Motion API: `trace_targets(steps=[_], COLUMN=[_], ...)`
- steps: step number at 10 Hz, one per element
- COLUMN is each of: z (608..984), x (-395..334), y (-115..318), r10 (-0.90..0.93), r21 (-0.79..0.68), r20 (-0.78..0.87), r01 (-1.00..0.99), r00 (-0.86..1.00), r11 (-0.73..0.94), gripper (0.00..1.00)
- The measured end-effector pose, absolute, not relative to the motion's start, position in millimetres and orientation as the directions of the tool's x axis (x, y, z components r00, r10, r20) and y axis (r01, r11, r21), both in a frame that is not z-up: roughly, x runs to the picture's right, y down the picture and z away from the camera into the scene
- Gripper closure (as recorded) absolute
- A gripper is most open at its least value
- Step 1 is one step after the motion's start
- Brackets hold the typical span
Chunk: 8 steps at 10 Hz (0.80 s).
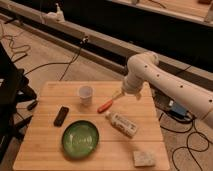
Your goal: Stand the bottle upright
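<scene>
On the wooden bench [50, 95], the white bottle [122, 125] lies flat, diagonal, cap toward the empty, wide-open pincer [118, 96] hovering just beyond it.

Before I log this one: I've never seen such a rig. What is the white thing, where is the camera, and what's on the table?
The white thing is a robot arm reaching in from the right. Its gripper, a two-finger clamp, hangs open and empty above the far part of the wooden table, close to the orange carrot-like piece. The single camera looks down on the table from above its near edge. On it are a paper cup, a black flat object, a green bowl, a pale block, and the bottle, which lies on its side, not yet stood up.
</scene>
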State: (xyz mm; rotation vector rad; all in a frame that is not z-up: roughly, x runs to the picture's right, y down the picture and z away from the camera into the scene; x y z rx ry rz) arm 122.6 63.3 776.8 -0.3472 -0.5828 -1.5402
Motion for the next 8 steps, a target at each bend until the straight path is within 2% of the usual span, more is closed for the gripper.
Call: trace_targets(steps=[2,8], z=[785,795], x=[112,110], y=[79,84], r10=[-0.856,-0.849], r21=[0.107,0.101], r20=[0.502,0.498], r01=[0.991,0.984], r00=[-0.125,-0.175], r11=[-0.081,-0.144], gripper=[0.20,0.20])
